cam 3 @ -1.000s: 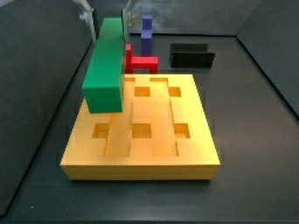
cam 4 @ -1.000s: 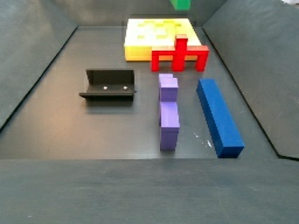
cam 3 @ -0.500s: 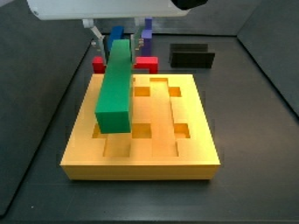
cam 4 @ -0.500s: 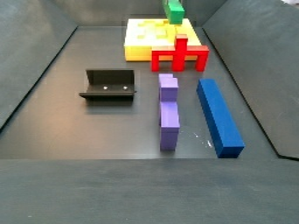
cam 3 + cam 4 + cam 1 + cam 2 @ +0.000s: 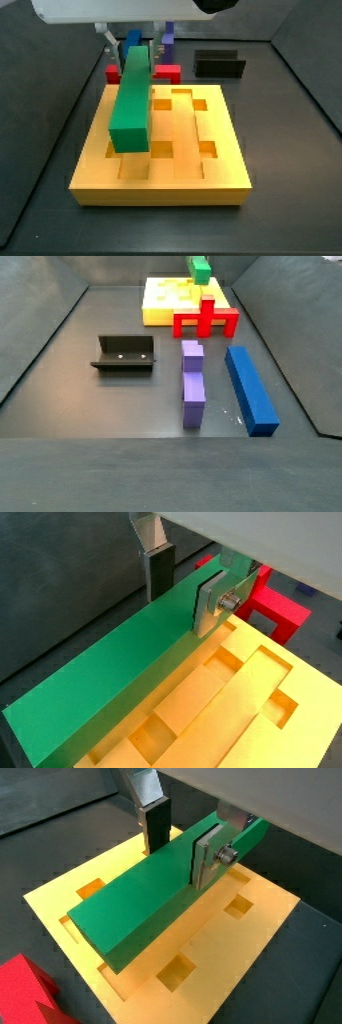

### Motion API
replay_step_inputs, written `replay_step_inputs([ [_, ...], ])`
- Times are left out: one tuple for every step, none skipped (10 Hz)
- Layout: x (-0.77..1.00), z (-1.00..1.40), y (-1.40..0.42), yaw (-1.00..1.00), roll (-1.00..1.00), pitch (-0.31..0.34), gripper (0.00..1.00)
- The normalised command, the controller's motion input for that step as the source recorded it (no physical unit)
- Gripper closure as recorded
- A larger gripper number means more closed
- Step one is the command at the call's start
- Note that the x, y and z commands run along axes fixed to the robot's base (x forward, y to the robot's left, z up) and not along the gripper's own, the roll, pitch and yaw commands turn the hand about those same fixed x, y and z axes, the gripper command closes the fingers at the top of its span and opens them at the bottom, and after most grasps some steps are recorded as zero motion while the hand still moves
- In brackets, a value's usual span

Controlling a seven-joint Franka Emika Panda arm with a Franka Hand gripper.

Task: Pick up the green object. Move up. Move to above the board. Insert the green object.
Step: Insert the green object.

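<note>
My gripper (image 5: 185, 590) is shut on the green object (image 5: 120, 677), a long plain bar, with one dark pad (image 5: 158, 572) and one silver finger (image 5: 210, 602) on its two long sides. Both wrist views show this same grip (image 5: 182, 843) on the bar (image 5: 147, 898). In a side view the green object (image 5: 130, 100) hangs lengthwise over the left part of the board (image 5: 201, 175), an orange-yellow slab with square holes. The gripper (image 5: 134, 48) holds the bar's middle. Only the green object's end (image 5: 201, 270) shows over the board (image 5: 167, 301) from the opposite side.
A red cross-shaped piece (image 5: 164, 72) stands just behind the board, also seen as (image 5: 210, 318). A purple bar (image 5: 194, 381) and a blue bar (image 5: 250, 386) lie on the floor beyond it. The fixture (image 5: 123, 353) stands to one side (image 5: 221, 65). Grey walls enclose the floor.
Since a second ago the gripper has lowered the green object a little over the board. Nothing has moved in the last half second.
</note>
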Motion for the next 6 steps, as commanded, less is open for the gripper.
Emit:
replay_step_inputs([
  [0.0, -0.09, 0.0, 0.0, 0.0, -0.1, 1.0],
  [0.0, -0.2, 0.0, 0.0, 0.02, -0.101, 1.0],
  [0.03, -0.17, 0.0, -0.04, 0.03, -0.08, 1.0],
  [0.07, -0.24, 0.0, -0.05, 0.08, -0.104, 1.0],
  [0.05, -0.33, 0.0, 0.0, 0.25, -0.119, 1.0],
  [0.1, -0.23, -0.03, 0.0, 0.33, -0.086, 1.0],
])
